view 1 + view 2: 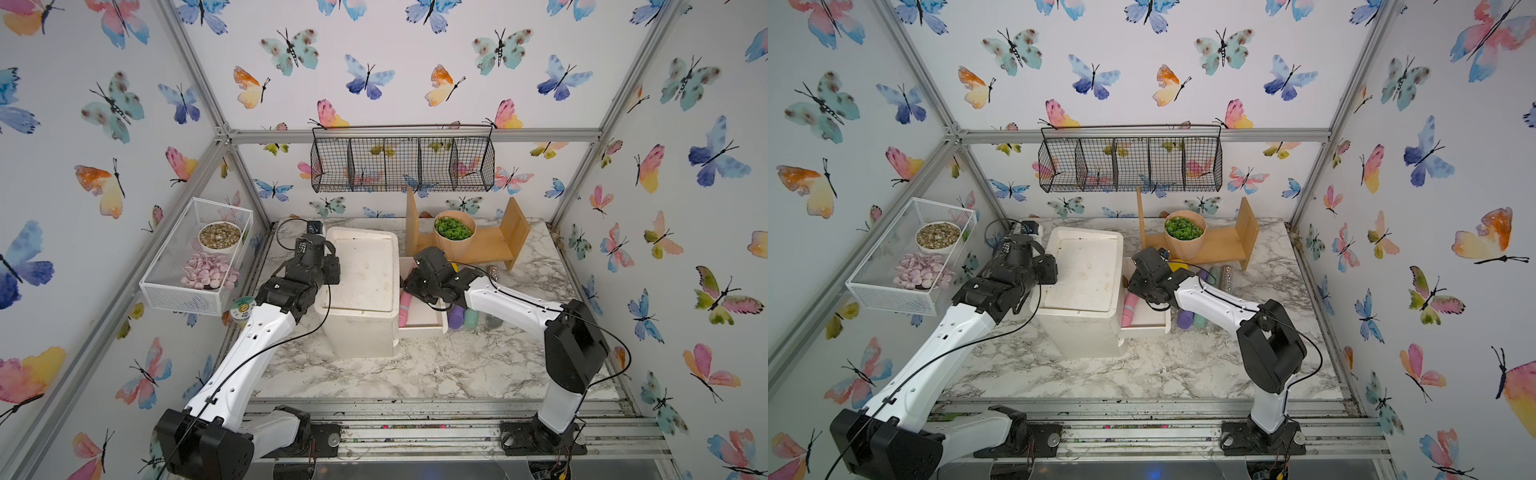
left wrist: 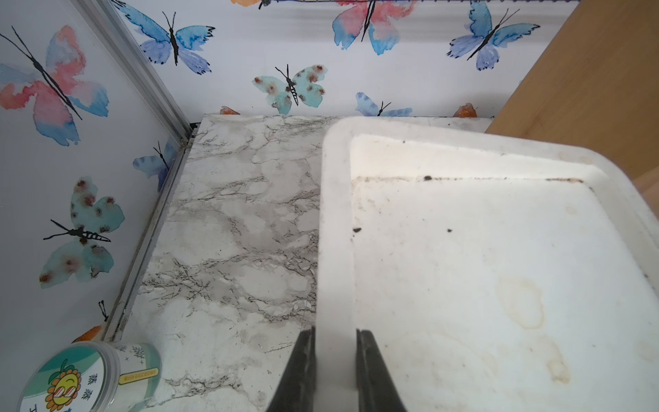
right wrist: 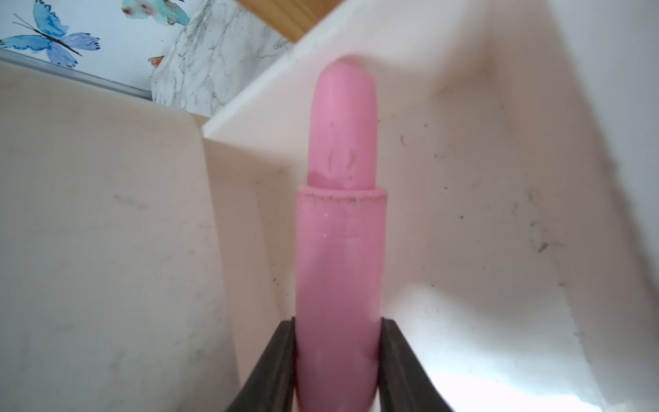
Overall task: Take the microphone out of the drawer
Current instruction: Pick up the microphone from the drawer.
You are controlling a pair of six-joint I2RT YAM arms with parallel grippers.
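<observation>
One grey-veined marble tabletop (image 1: 436, 374) fills the floor of the butterfly-papered cell, and on its left half stands a white plastic drawer cabinet (image 1: 361, 282) with a stained, raised-rim top. A black wire basket (image 1: 403, 162) hangs on the back wall. Below it, a light wooden shelf (image 1: 490, 245) carries a tan pot of green leaves (image 1: 455, 232). A white mesh tray (image 1: 178, 291) is fixed to the left wall. The left arm (image 1: 249, 345) reaches to the cabinet's left edge and the right arm (image 1: 511, 303) to its right side, where a white drawer (image 1: 422, 330) stands pulled out. In both top views the pink microphone (image 1: 404, 309) lies inside this drawer, lengthwise along the side nearest the cabinet. In the right wrist view the right gripper (image 3: 338, 323) is clamped on it, with both black fingers (image 3: 281, 356) pressed against its thicker section and its narrow rounded end pointing at a drawer wall. Whether it is clear of the drawer floor I cannot tell. The left gripper (image 2: 335, 331) is pinched on the cabinet's raised rim, one finger on either side. Just outside the drawer a purple cylinder (image 1: 456, 316) and a mint cylinder (image 1: 471, 319) lie side by side. A small clear jar with a sunflower label (image 2: 82, 378) sits on the table near the left wall.
</observation>
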